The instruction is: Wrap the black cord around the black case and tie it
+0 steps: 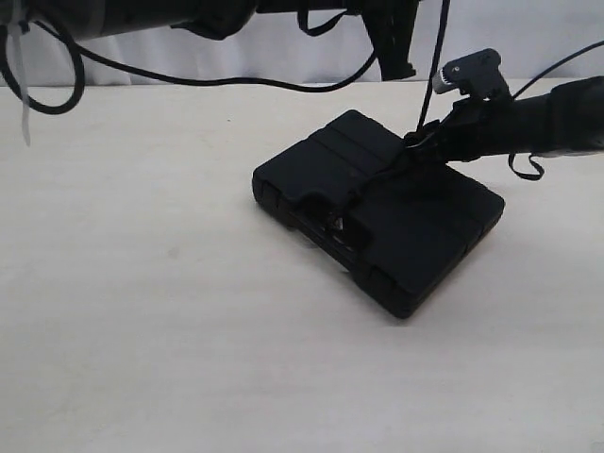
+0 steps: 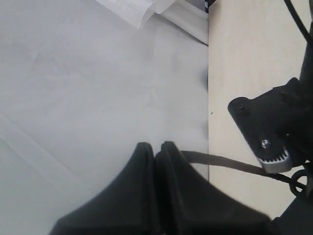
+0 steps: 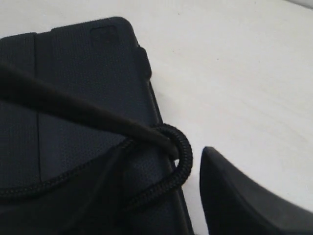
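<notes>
Right tool (image 1: 427,143), grip unreadable, sits beside the black cord (image 3: 182,147) looped atop the black case (image 1: 377,212); left tool (image 2: 155,147) pinches its strand

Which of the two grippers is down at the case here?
The right gripper, low at the edge of the black case, beside the loop in the black cord. The left gripper is raised away from it, fingers shut on the cord.

No readable text or labels anywhere.
</notes>
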Controlling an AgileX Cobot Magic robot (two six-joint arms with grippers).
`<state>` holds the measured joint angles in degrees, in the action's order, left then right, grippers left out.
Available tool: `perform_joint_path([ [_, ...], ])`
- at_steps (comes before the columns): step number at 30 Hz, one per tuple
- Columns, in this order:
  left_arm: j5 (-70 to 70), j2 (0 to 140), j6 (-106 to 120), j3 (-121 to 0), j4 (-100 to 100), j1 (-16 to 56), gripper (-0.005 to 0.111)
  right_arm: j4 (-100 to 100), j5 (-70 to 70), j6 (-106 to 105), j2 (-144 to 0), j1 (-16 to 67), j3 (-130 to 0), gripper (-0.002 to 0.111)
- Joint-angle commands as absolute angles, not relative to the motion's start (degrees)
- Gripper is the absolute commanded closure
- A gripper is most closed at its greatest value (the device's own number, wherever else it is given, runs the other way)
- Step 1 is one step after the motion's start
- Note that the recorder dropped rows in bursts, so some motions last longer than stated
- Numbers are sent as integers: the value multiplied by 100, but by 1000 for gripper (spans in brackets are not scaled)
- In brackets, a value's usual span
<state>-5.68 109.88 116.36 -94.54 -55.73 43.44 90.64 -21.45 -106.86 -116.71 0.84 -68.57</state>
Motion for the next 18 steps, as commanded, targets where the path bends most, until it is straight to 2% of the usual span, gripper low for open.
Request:
perform_joint_path([
  [1,-544,11211,11492,-9501,-5638,4368,102,8662,-2360,-10403,-11431,73,-6826,62],
  [3,-544,11250,11492,-9491,-5638,4368,93,8650,-2347,-10402,-11349,73,-6826,62],
  [9,-238,11265,11478,-9436,-5691,4368,46,8606,-2231,-10394,-11160,73,-6826,62],
  [11,0,11265,11344,-9438,-5775,4368,40,8606,-2232,-10362,-11090,73,-6826,62],
  [14,56,11265,10888,-9438,-5815,4368,39,8900,-2245,-10361,-11018,73,-6826,64],
  [16,-77,11265,10681,-9438,-5815,4368,39,8949,-2452,-10387,-11020,73,-6848,73],
  [18,-232,11265,10507,-9438,-5815,4368,39,8949,-2613,-10415,-11020,73,-6861,87],
])
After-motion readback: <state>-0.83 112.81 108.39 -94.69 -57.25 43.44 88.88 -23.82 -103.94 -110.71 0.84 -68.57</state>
